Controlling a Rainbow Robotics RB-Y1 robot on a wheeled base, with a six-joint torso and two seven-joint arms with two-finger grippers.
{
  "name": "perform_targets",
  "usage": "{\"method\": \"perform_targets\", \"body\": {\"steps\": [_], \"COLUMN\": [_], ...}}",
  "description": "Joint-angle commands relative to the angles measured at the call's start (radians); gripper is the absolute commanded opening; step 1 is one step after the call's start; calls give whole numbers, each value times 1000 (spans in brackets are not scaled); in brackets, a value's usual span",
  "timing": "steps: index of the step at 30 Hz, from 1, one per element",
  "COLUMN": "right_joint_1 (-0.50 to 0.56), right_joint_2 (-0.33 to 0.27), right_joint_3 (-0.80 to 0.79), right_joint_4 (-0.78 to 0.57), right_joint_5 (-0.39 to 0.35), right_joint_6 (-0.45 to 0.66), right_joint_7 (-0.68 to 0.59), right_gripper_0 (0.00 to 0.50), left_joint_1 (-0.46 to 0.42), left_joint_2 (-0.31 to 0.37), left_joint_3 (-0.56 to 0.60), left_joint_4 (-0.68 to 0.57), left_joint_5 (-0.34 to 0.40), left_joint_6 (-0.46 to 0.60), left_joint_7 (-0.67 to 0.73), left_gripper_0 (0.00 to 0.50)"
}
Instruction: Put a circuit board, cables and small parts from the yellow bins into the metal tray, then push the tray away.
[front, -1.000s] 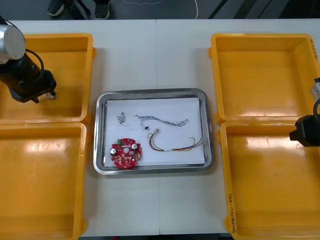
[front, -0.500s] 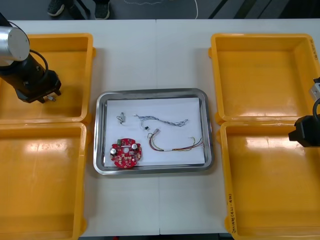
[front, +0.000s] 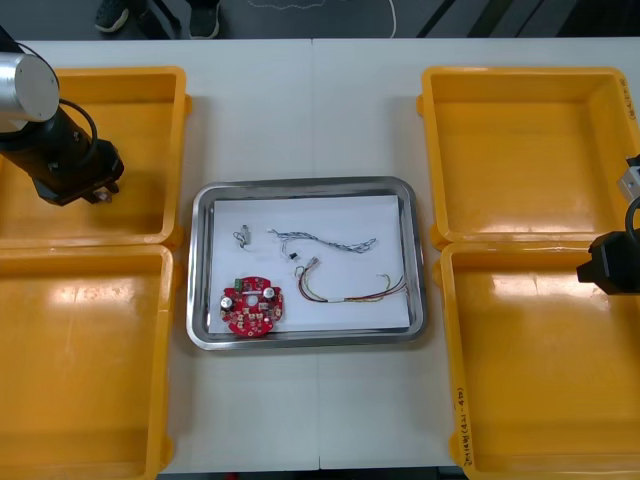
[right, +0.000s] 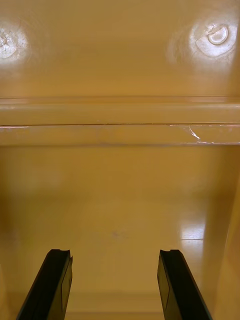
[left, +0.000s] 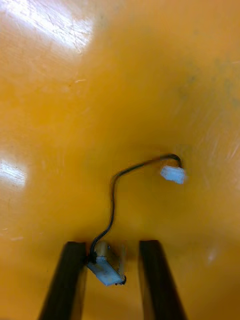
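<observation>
My left gripper (front: 100, 190) hangs over the far left yellow bin (front: 140, 90). In the left wrist view its fingers (left: 70, 275) are closing on one end of a black cable (left: 114, 192). The cable curls away over the bin floor to a white plug (left: 172, 174). The metal tray (front: 300, 185), white inside, holds a round red circuit board (front: 252, 308), a twisted blue and white cable (front: 322, 241), a red and yellow cable (front: 350, 292) and a small metal part (front: 241, 238). My right gripper (right: 115, 252) is open over the near right bin (front: 540, 380), nothing between its fingers.
The near left bin (front: 80, 380) and the far right bin (front: 520, 150) flank the tray, their floors bare. White table runs beyond the tray to the far edge. A bin wall (right: 120, 122) crosses ahead of the right fingers.
My left gripper has shifted a little to the right and toward the far side inside the far left bin. The right arm and the tray's contents have stayed put.
</observation>
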Motion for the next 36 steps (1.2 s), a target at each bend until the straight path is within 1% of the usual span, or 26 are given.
{"method": "perform_targets", "body": {"steps": [1, 10, 16, 28, 36], "right_joint_1": [15, 15, 15, 15, 15], "right_joint_2": [6, 6, 6, 6, 6], "right_joint_3": [-28, -28, -28, -28, -28], "right_joint_4": [-5, -5, -5, -5, -5], "right_joint_5": [-8, -8, -8, -8, -8], "right_joint_6": [4, 4, 4, 4, 4], "right_joint_7": [15, 15, 15, 15, 15], "right_gripper_0": [500, 500, 500, 500, 500], "left_joint_1": [3, -3, -6, -6, -6], "left_joint_2": [-9, -1, 25, 108, 140], "left_joint_3": [30, 33, 54, 125, 151], "left_joint_4": [-6, -20, -100, -359, -482], "left_joint_5": [3, 0, -2, -5, 4], "left_joint_6": [-10, -4, 45, 258, 367], "left_joint_7": [-66, -63, -66, -46, -29], "left_gripper_0": [3, 0, 0, 0, 0]}}
